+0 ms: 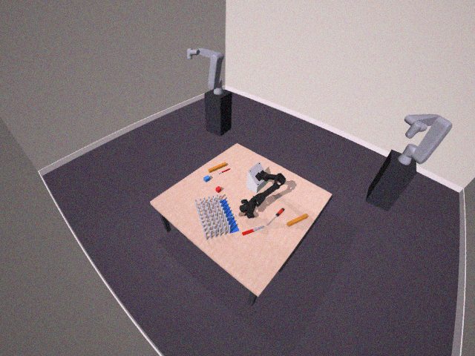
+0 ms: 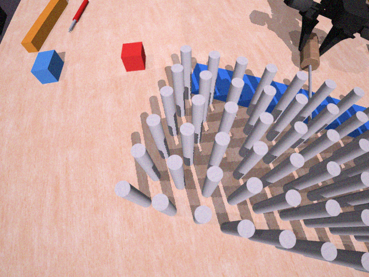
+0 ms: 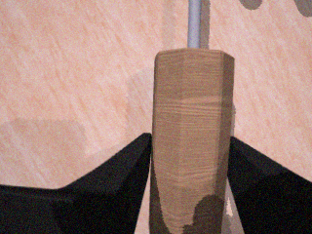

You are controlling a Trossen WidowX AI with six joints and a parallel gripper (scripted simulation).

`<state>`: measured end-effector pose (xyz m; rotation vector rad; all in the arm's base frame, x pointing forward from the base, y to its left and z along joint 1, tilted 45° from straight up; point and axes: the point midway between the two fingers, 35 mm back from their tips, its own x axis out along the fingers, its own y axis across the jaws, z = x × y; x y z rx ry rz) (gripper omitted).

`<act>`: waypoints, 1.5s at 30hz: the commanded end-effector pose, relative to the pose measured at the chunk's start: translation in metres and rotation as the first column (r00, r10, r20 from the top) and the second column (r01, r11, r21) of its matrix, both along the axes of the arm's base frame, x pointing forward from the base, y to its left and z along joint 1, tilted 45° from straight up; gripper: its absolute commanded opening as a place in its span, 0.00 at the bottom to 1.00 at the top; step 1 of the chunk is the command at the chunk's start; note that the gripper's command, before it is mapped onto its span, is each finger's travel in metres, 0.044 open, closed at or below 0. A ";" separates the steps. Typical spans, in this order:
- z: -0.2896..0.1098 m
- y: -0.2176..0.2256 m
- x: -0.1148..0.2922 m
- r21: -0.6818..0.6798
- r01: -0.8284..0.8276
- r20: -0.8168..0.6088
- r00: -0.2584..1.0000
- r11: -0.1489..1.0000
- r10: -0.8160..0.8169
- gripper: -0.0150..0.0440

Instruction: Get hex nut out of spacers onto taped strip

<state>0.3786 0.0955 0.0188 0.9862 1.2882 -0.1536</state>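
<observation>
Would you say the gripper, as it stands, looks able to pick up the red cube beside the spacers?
Probably not yet. The gripper is shut on the wooden-handled tool, so its fingers are occupied. The red cube itself stands apart from the spacers with nothing over it.

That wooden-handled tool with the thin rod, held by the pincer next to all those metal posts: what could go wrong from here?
Three risks, judging by the pictures:
1. The thin rod runs in among tightly packed spacers; a sideways sweep might tip or shift one.
2. The pincer grips only the wooden handle near its rear end, so the tool might twist or slip.
3. The nut is hidden, so the hook may miss it.
</observation>
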 end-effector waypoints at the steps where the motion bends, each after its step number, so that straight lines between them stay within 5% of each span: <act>1: 0.003 0.002 -0.003 0.003 0.001 0.002 1.000 1.000 -0.001 0.25; 45: 0.013 0.019 -0.029 0.005 0.000 0.001 1.000 1.000 0.000 0.25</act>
